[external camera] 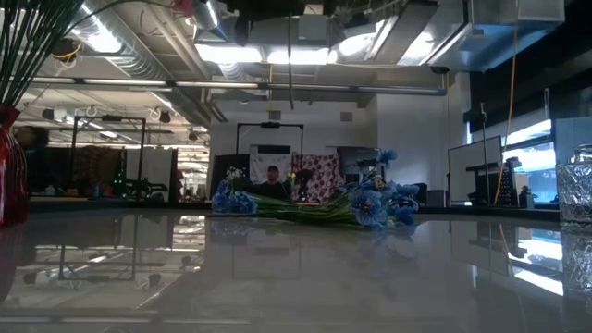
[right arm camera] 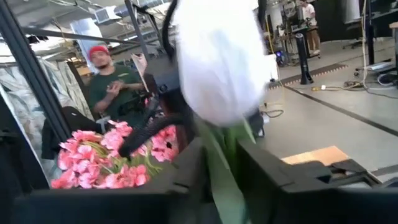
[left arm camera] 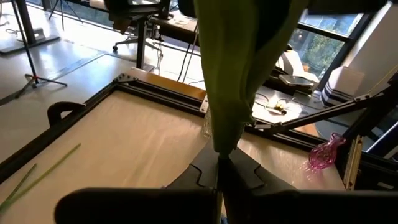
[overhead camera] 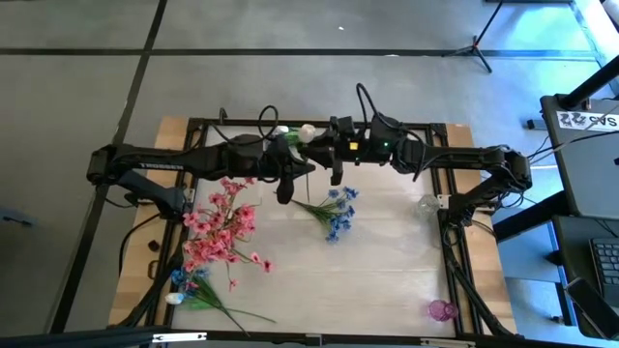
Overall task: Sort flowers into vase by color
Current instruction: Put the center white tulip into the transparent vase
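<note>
A white tulip sprig (overhead camera: 307, 131) is held up over the table's far middle, where both arms meet. My left gripper (left arm camera: 221, 169) is shut on its green leaf and stem. My right gripper (right arm camera: 224, 171) is closing on the stem just under the white bud (right arm camera: 217, 62). A bunch of blue flowers (overhead camera: 336, 213) lies flat on the table middle. The pink flowers (overhead camera: 221, 230) spread out at the left, their stems in a red vase (external camera: 7, 166). More blue and white sprigs (overhead camera: 189, 285) lie near the left front corner. My left gripper pinches the tulip's green leaf and stem (left arm camera: 225, 134) between its two shut fingers, and the green runs on beyond the fingertips. The sprig is lifted clear of the table. My right gripper has the green stem (right arm camera: 227, 149) between its two fingers, close below the white bud. The bud stands just past the fingertips, off the table.
A clear glass vase (overhead camera: 428, 205) stands near the right edge and a small pink vase (overhead camera: 441, 310) at the right front corner. A black frame (overhead camera: 455, 261) borders the table. A person (right arm camera: 112, 84) stands beyond the table's left side.
</note>
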Robot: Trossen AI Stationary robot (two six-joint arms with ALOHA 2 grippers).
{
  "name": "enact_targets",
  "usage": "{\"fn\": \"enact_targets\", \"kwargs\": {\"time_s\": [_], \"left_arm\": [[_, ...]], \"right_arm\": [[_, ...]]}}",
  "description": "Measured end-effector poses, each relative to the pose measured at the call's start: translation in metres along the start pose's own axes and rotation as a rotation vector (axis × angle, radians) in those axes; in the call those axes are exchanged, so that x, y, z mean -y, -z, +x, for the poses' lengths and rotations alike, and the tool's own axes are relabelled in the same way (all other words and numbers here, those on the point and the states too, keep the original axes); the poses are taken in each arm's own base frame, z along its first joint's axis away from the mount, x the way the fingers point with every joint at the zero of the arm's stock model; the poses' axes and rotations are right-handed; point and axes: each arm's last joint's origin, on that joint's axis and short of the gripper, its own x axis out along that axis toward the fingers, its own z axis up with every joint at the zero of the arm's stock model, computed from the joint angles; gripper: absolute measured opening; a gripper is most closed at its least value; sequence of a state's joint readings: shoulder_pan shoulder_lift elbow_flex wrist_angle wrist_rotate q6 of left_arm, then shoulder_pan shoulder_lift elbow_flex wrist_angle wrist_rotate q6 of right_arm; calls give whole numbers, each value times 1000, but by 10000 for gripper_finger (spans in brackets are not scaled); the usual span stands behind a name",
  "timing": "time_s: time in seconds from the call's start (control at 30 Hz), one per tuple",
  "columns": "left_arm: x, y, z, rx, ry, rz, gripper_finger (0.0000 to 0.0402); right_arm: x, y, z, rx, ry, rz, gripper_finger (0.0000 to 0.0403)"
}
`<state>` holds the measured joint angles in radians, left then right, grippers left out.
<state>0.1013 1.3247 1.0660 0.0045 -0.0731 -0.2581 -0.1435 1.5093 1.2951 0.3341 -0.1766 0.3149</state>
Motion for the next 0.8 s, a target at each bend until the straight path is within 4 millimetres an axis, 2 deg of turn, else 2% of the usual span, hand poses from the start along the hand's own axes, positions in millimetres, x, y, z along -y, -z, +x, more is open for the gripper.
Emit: {"fn": "enact_targets", "kwargs": {"time_s": [0.1, 0.13, 0.37, 0.5, 0.63, 0.8], "left_arm": [[0, -1, -3, -3, 1, 5, 2], [0, -1, -4, -4, 1, 5, 5], [1, -2, -8, -18, 31, 0, 63], [3, -14, -20, 22, 46, -5, 100], [9, -35, -44, 111, 104, -6, 128], [13, -51, -79, 203, 147, -89, 144]], "right_arm": [[1, 0, 0, -2, 4, -6, 21], [0, 0, 0, 1, 4, -10, 13], [-2, -5, -8, -25, 29, -21, 8], [-7, -17, -21, -15, 69, -60, 11], [-18, -41, -51, 3, 147, -157, 6], [-36, -70, -111, 11, 251, -300, 5]]}}
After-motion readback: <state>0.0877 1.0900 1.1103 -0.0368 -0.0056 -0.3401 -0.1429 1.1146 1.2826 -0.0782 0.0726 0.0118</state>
